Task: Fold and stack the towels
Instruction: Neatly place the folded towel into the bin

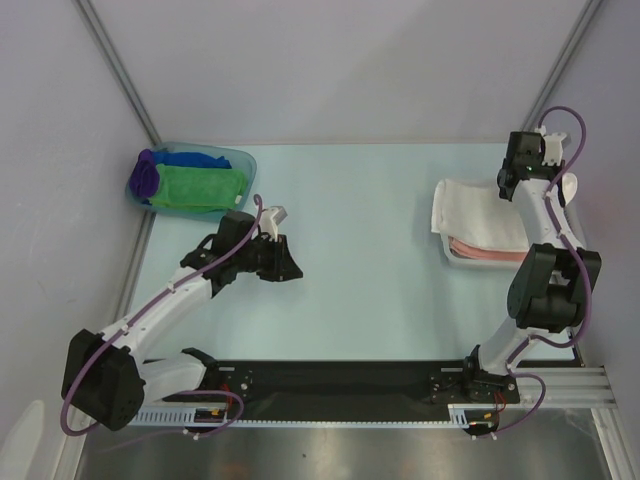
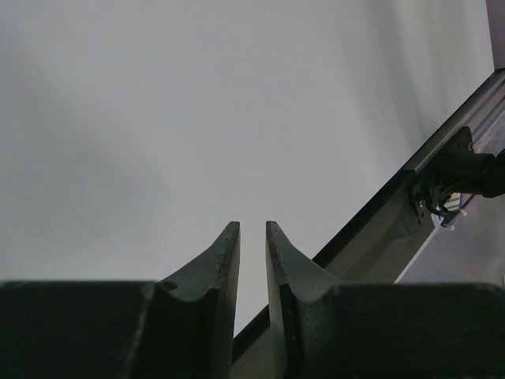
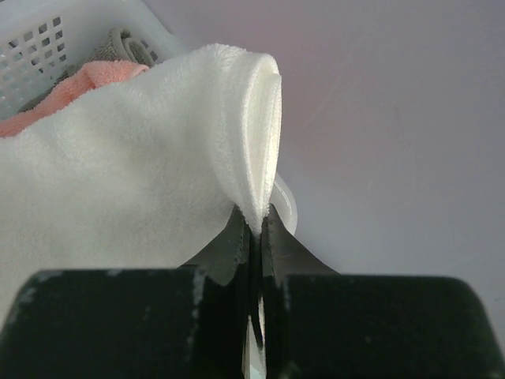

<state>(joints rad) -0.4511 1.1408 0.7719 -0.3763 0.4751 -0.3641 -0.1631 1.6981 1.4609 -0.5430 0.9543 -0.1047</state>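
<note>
Table [image 1: 370, 250] pale blue, grey walls [image 1: 330, 60], left claw [image 2: 252, 229] slightly apart, empty, right claw [image 3: 255, 229] clamped on white towel [image 3: 118, 158].

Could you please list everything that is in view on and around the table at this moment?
Translucent blue plastic tub: one, blue, table's far left corner.
Green terry towel: one, green, folded in the tub.
Blue terry towel: one, blue, in the tub, behind the green one.
Purple terry towel: one, purple, tub's left end.
White mesh plastic basket: one, white, table's right side.
White terry towel: one, white, draped over the basket.
Salmon pink terry towel: one, pink, in the basket.
Grey terry towel: one, grey, in the basket, mostly hidden.
Table: one, pale blue.
Left gripper: one, black, nearly shut, empty.
Right gripper: one, black, shut on the white towel's edge.
</note>
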